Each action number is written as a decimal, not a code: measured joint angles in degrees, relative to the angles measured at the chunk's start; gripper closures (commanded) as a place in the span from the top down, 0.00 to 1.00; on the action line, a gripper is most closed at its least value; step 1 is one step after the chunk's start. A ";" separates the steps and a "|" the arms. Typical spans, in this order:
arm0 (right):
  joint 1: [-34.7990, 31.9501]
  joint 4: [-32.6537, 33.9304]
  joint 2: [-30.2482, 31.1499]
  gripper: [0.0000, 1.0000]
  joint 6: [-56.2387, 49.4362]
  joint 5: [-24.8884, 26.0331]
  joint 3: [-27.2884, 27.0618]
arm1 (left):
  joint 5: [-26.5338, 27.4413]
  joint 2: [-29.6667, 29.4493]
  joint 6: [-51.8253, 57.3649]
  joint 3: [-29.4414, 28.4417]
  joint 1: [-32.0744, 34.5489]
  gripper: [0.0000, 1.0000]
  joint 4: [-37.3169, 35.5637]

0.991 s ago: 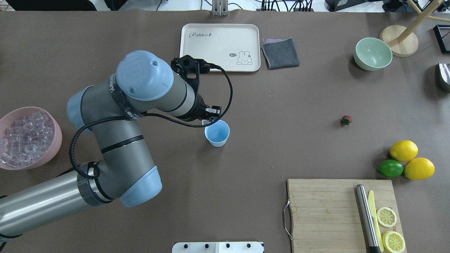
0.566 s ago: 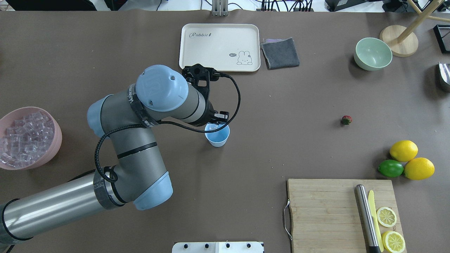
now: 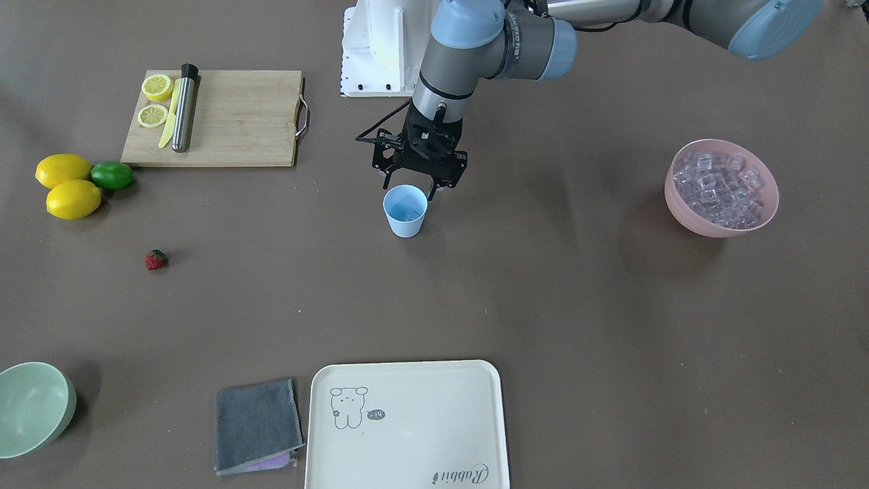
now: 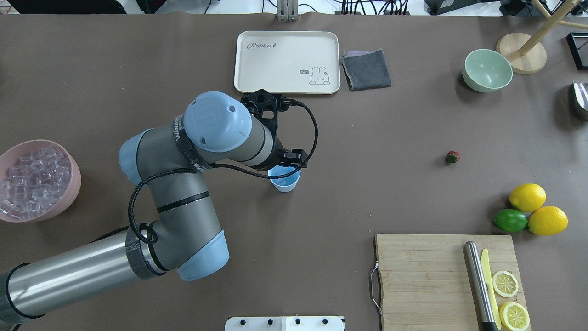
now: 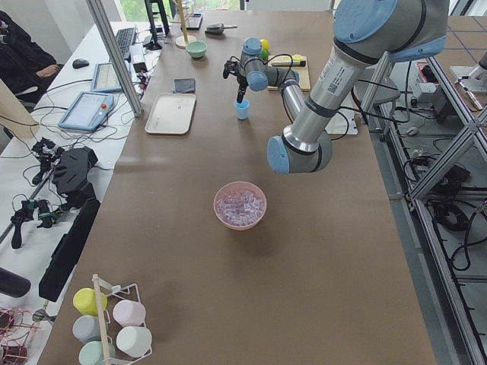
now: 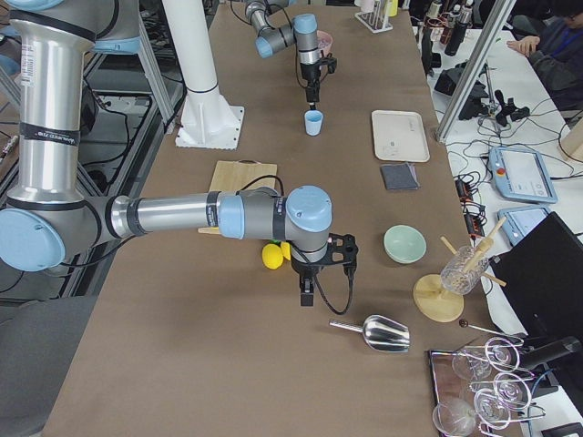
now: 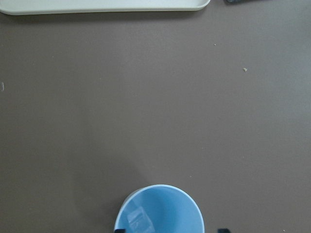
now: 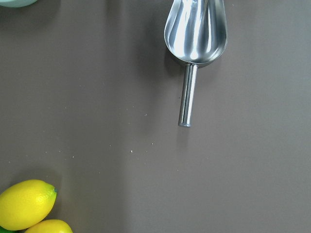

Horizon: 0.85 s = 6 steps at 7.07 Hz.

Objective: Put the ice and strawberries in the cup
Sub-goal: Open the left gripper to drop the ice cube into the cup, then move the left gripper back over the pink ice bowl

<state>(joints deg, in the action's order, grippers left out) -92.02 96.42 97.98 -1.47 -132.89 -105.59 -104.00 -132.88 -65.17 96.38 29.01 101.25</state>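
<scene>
The light blue cup point(image 3: 405, 212) stands upright mid-table, also in the overhead view point(image 4: 285, 182) and the left wrist view point(image 7: 160, 211). One clear ice cube point(image 7: 136, 218) lies inside it. My left gripper point(image 3: 409, 187) hangs open just above the cup's rim, its fingertips point(image 7: 118, 230) wide apart on either side. The pink bowl point(image 4: 69, 193) of ice cubes point(image 4: 32, 179) sits at the table's left. The strawberry point(image 4: 452, 157) lies alone on the table to the right. My right gripper point(image 6: 307, 296) shows only in the exterior right view, near the lemons; I cannot tell its state.
A cream tray point(image 4: 287, 62) and grey cloth point(image 4: 366, 69) lie behind the cup. A pale green bowl point(image 4: 487, 70), two lemons and a lime point(image 4: 511, 220), and a cutting board point(image 4: 427, 280) with lemon halves and a knife sit to the right. A metal scoop point(image 8: 196, 34) lies below the right wrist.
My left arm has moved slightly right, its gripper still over the cup. A clear cube seen at the fingertips earlier now lies inside the cup.
</scene>
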 measured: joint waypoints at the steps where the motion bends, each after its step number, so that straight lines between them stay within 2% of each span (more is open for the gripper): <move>1: 0.00 0.00 0.04 1.00 -0.01 0.00 0.01 | -0.50 -0.08 -0.01 1.88 0.92 0.99 -3.04; 3: 0.00 0.00 0.09 1.00 0.02 0.00 -0.05 | -4.41 0.94 4.23 10.88 6.84 0.99 -18.60; 4: 0.00 0.00 0.10 1.00 0.00 0.00 -0.05 | -5.40 3.93 9.83 15.82 10.82 0.99 -25.14; 5: 0.00 0.02 0.11 1.00 -0.01 0.00 -0.04 | -5.85 9.77 16.77 20.31 14.94 0.99 -28.26; 6: 0.00 0.04 0.11 1.00 -0.02 0.00 0.02 | -6.27 18.13 23.08 24.08 18.92 0.99 -27.49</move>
<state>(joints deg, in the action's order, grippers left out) -92.02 96.45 98.09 -1.49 -132.89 -105.56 -110.27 -114.75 -42.09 120.45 47.93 73.76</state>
